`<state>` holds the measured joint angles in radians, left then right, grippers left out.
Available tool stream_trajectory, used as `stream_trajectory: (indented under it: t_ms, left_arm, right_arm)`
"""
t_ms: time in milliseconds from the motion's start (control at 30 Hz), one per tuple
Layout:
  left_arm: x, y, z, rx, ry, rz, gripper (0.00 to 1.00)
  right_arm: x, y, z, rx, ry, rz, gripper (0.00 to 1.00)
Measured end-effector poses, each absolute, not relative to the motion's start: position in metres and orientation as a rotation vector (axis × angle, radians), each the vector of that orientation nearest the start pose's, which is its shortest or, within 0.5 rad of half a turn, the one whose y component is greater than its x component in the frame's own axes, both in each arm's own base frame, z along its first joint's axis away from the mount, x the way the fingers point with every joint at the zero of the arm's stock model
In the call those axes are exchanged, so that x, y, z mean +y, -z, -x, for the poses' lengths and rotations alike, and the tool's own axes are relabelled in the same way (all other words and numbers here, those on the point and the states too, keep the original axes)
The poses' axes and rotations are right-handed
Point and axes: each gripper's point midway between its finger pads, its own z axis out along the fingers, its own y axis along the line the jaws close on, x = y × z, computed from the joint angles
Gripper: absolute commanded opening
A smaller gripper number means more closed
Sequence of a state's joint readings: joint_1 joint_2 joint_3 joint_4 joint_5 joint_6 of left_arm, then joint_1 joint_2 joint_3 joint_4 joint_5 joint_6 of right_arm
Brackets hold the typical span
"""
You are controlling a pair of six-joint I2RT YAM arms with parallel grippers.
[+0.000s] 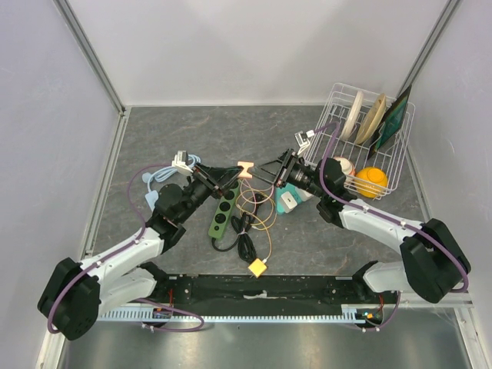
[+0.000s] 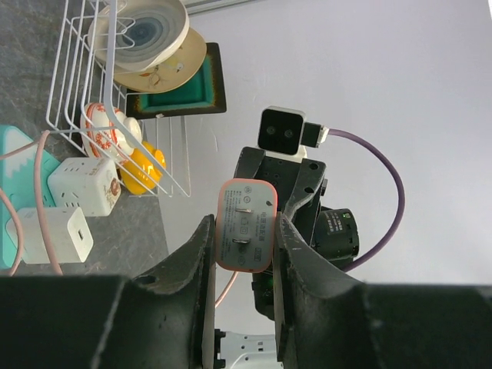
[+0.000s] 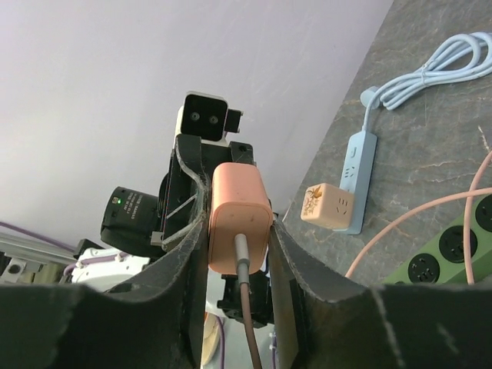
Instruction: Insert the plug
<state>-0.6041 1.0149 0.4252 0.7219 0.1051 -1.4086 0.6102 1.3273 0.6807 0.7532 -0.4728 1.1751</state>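
Overhead and wrist views, arms meeting over the grey counter [image 1: 192,131]: the pink plug [image 1: 245,170] is held off the counter at mid-scene between my two arms, just past the far end of the green power strip [image 1: 224,211]; my left claw [image 2: 244,231] is pinched onto the plug, its dark fingers [image 2: 192,261] pressed against the two long sides of the rounded body, and the face with the two flat prongs is turned toward my left wrist; my right claw [image 3: 238,231] pinches the same plug from the opposite end, its fingers [image 3: 288,254] closed against the plug's flanks, and the plug's cable [image 3: 244,307] leaves the face turned toward my right wrist; both claws thus grip one plug at once. The green power strip lies flat on the counter, running from near left to far right; a coiled black cable [image 1: 244,238] lies at its near end, thin pink loops of cable [image 1: 257,211] lie just to its right, and a small yellow connector [image 1: 257,267] sits nearer still. To the left, a pale blue power strip [image 3: 355,165] lies on the counter with a peach cube adapter [image 3: 327,206] touching it and its pale blue cord [image 3: 438,65] looped beyond. At the far right stands a white wire dish rack [image 1: 393,173] holding upright plates [image 1: 355,114] and a yellow item [image 1: 370,181]; a teal object [image 1: 288,201] lies below my right arm, with two white cube adapters [image 2: 84,187] beside it.
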Motion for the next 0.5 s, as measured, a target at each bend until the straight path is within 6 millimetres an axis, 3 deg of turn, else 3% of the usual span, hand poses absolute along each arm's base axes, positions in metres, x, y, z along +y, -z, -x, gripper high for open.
stream_trajectory:
  t_ms: [67,100,133,167,200,300,400,500]
  left_arm:
    - [-0.253,-0.278,-0.263,1.585,1.676,0.563,0.06]
    - [-0.253,-0.279,-0.263,1.583,1.676,0.562,0.12]
    - [-0.253,-0.279,-0.263,1.583,1.675,0.560,0.31]
    - [-0.253,-0.278,-0.263,1.584,1.669,0.552,0.41]
    - [-0.253,-0.278,-0.263,1.583,1.662,0.543,0.57]
    - [-0.251,-0.271,-0.261,1.617,1.594,0.496,0.78]
    - [-0.243,-0.259,-0.257,1.669,1.480,0.448,0.86]
    - [-0.227,-0.249,-0.254,1.721,1.318,0.412,0.86]
  right_arm:
    - [0.324,-0.278,-0.264,1.752,-1.735,-0.038,0.03]
    - [0.324,-0.279,-0.264,1.749,-1.737,-0.038,0.00]
    - [0.324,-0.279,-0.264,1.749,-1.737,-0.038,0.00]
    - [0.324,-0.278,-0.264,1.749,-1.737,-0.038,0.00]
    - [0.324,-0.278,-0.264,1.751,-1.735,-0.037,0.00]
    - [0.325,-0.272,-0.264,1.782,-1.702,-0.012,0.00]
    - [0.324,-0.261,-0.269,1.848,-1.597,0.027,0.00]
    - [0.318,-0.259,-0.281,1.910,-1.434,0.052,0.00]
